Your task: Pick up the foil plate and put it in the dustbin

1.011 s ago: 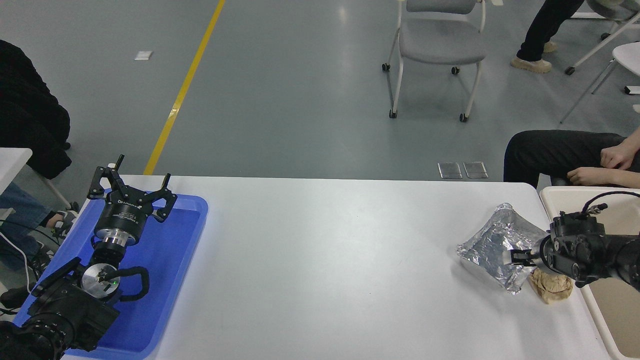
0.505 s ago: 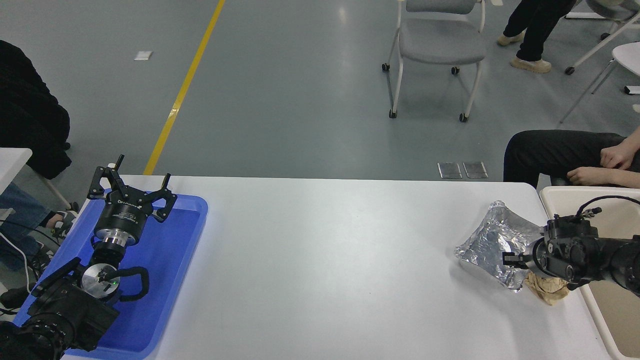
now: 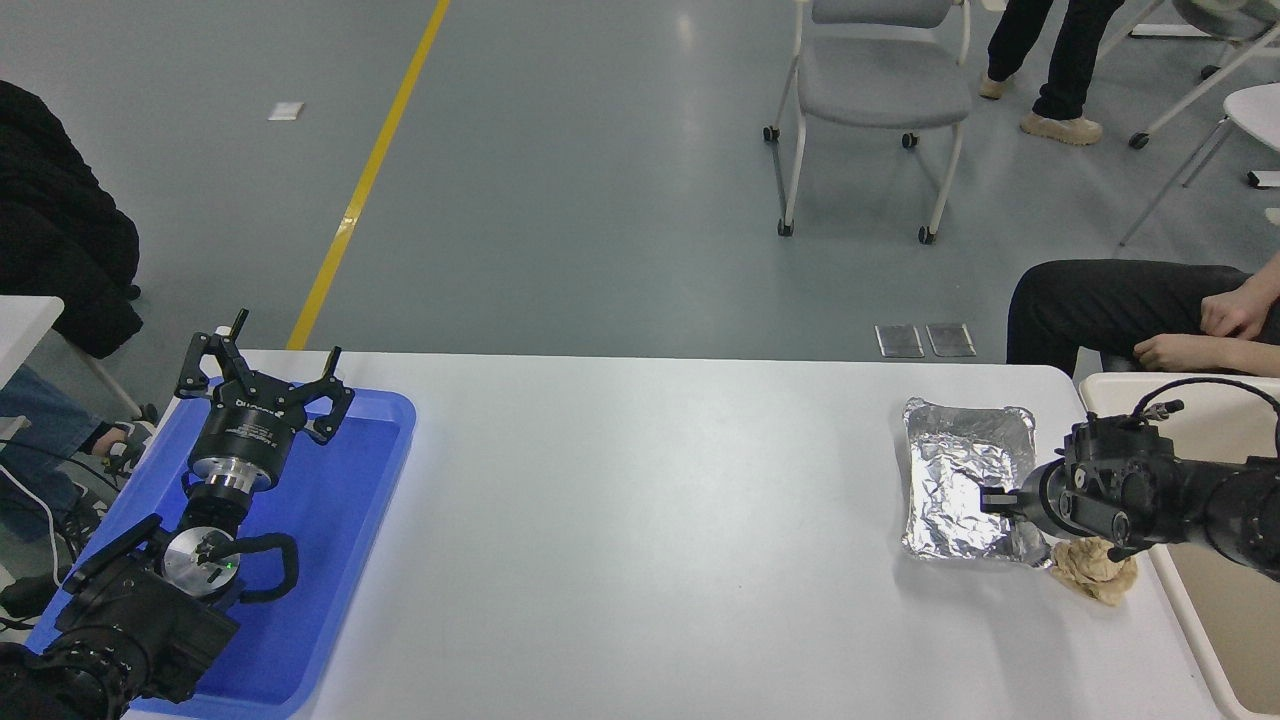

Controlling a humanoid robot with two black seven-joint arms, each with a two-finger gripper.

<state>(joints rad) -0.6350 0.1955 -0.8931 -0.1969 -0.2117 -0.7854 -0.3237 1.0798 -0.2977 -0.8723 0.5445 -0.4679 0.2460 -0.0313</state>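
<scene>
1. White table point(image 3: 640, 520) seen from above, robot's side nearest.
2. R gripper point(image 3: 1000, 497) comes in from the right edge, pointing left over the foil plate point(image 3: 955, 480). Its tips sit at the plate's right side; can't tell whether the jaws are apart or pinched on the foil, since the black fingers merge at this angle.
3. Foil plate: shiny, crinkled, rectangular w/ rounded corners, lying flat, open side up. Most of it spreads left of and beyond the R jaws.
4. Crumpled brown paper ball point(image 3: 1095, 572) sits just beneath the R gripper's body, nearer the camera than the jaws, touching or almost touching the plate's near-right corner.
5. Dustbin point(image 3: 1110, 385): cream, thick rim, behind the R jaws to the right, at the table's right end. The R arm crosses over it.
6. L gripper point(image 3: 262, 372) is well apart, far left of the R jaws, hovering above a blue tray point(image 3: 370, 470); its jaws are spread wide, nothing between them.
7. A seated person's hands point(image 3: 1200, 335) rest on dark-trousered legs beyond the dustbin. Another person's legs point(image 3: 1050, 60) stand near a grey chair point(image 3: 880, 90) further back.
</scene>
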